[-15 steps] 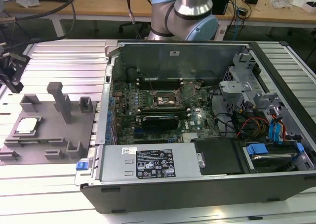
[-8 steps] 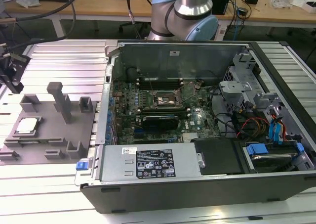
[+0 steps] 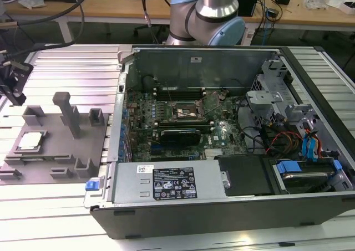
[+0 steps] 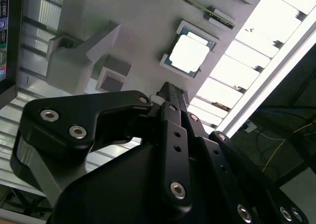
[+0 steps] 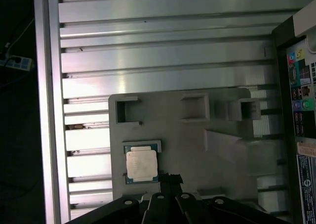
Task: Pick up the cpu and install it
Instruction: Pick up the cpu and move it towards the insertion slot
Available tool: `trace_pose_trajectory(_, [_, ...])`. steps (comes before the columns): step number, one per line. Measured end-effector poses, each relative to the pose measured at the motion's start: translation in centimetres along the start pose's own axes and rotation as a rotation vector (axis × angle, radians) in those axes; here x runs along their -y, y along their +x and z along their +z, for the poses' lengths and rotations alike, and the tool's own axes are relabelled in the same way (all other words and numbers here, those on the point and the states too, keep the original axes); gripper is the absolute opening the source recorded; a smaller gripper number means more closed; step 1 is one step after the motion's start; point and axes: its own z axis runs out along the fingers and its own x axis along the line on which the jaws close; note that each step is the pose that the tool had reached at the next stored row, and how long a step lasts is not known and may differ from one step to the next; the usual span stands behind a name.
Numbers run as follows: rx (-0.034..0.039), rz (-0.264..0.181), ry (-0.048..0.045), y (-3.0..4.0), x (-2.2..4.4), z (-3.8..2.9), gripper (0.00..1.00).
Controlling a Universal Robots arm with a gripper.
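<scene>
The cpu [image 3: 30, 141] is a small square chip with a silvery top. It lies flat in a recess of the grey fixture plate [image 3: 55, 151] at the exterior view's left, and both wrist views show it too [image 5: 141, 164] [image 4: 190, 54]. My black gripper [image 5: 170, 177] hangs above the plate a short way off the chip and clear of it. Its fingers [image 4: 170, 98] are shut together with nothing between them. In the exterior view the gripper [image 3: 16, 98] sits at the left edge. The motherboard's processor socket [image 3: 186, 111] lies inside the open computer case [image 3: 222, 206].
Grey blocks and an upright post [image 3: 69, 112] rise from the fixture plate near the chip. The case wall [image 3: 119, 123] stands right beside the plate. Cables, a power supply [image 3: 169, 182] and drive bays [image 3: 310, 151] crowd the case. Ribbed aluminium table [image 3: 72, 68] lies behind.
</scene>
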Motion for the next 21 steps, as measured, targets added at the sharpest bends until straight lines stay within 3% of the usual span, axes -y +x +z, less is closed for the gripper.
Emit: trace_pose_trajectory(21, [0.0002, 0.000, 0.0001, 0.97, 0.17, 2.15, 0.11])
